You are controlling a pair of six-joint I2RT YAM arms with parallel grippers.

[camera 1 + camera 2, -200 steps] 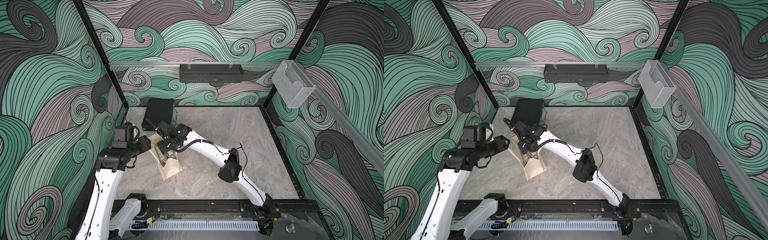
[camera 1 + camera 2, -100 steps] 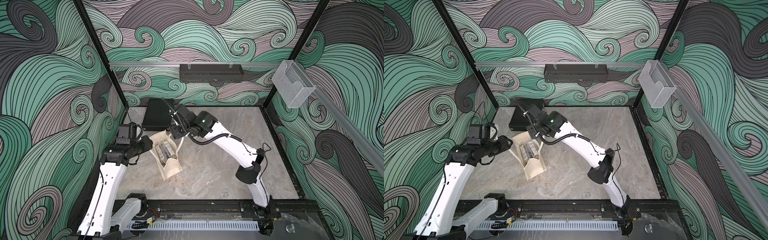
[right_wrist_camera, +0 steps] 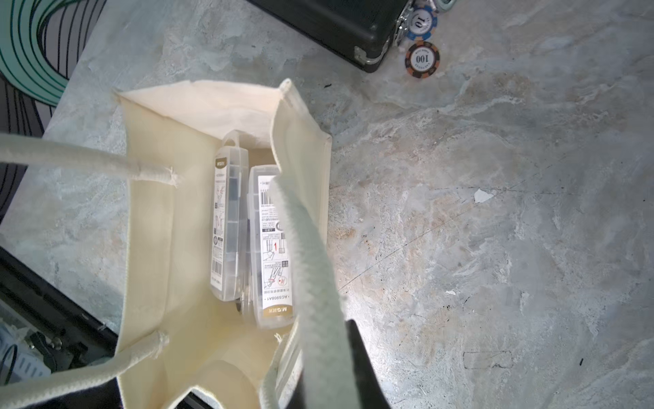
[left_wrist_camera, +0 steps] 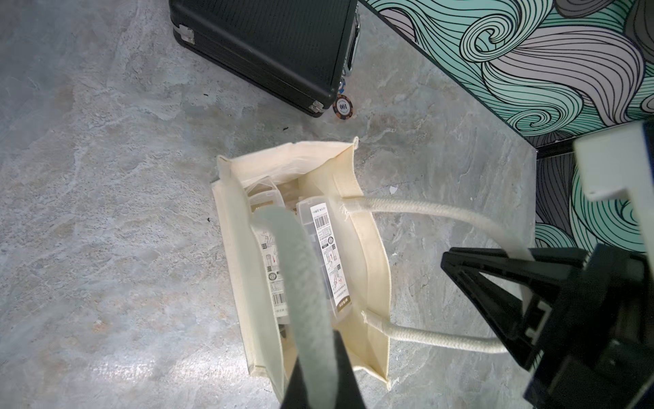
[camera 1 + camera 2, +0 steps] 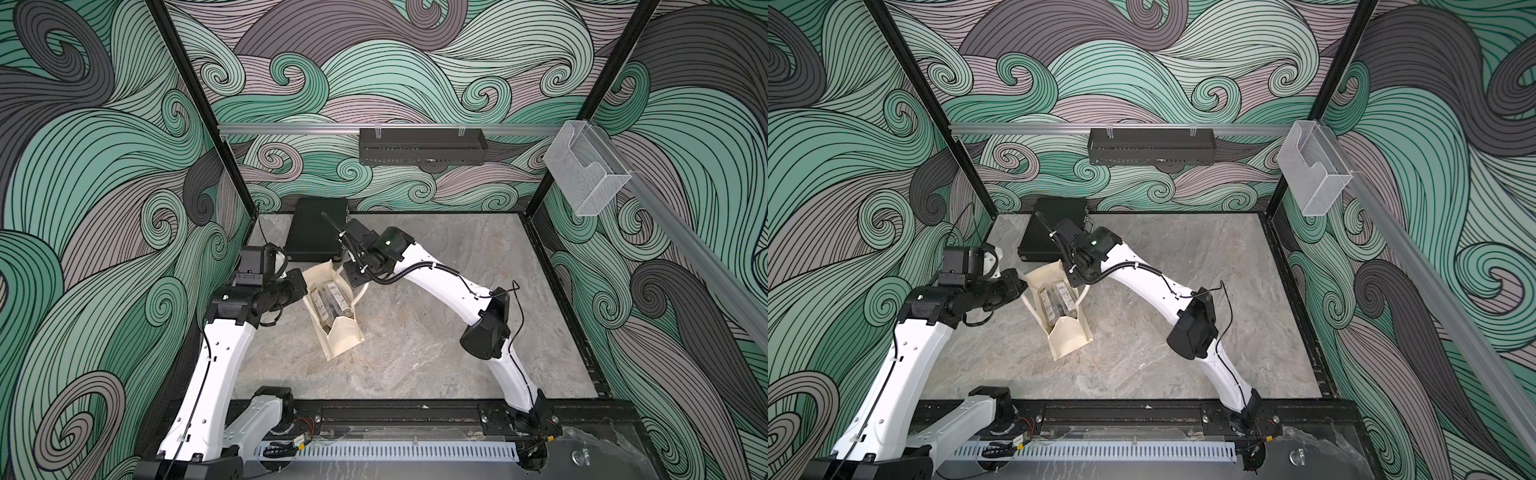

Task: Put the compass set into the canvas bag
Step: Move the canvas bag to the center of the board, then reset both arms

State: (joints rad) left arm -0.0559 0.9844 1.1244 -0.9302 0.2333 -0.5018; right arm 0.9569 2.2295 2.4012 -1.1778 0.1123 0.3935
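Your L gripper [image 4: 318,357] is closed tight on the bag's L handle [image 4: 304,276], w/ the cord pinched btwn the fingers. Your R gripper [image 3: 329,364] is closed the same way on the R handle [image 3: 311,262].

The canvas bag [image 5: 343,338] sits on the table [image 5: 436,340], L of centre, btwn the 2 grippers, mouth open upward. The compass set [image 3: 272,255], a clear plastic box w/ a printed label, lies inside the bag on its bottom, side by side w/ a 2nd clear box [image 3: 228,219].

The black case [image 5: 316,232] lies flat at the back, near the bag but not touching. A 100 chip [image 3: 422,59] sits on the table just beside the case's corner. A 10 chip [image 3: 421,22] sits right at the case's edge.
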